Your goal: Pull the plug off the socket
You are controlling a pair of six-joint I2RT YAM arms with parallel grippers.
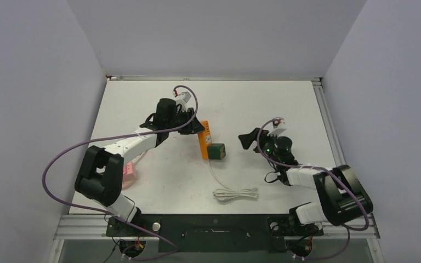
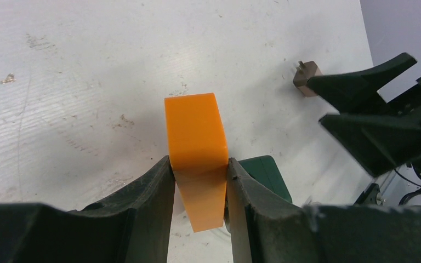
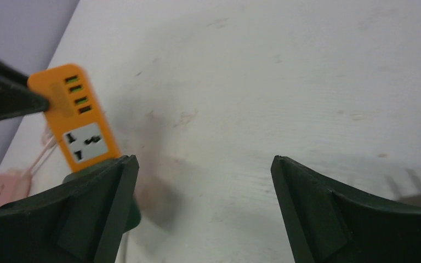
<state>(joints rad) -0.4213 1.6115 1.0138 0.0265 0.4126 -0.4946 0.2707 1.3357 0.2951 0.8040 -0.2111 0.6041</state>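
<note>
Apparently we are midway: left end effector (image 2: 199,167) clamping the orange socket strip (image 2: 194,126), right end effector (image 3: 203,161) gaping empty, green plug (image 1: 216,151) lying free; grasping the plug comes next.

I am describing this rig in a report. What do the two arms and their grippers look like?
The left arm and right arm have black joint housings and white links, with a purple cable looping along each. The left gripper and right gripper have matte black, wedge-shaped fingers. Small green lights glow on the right wrist.
</note>
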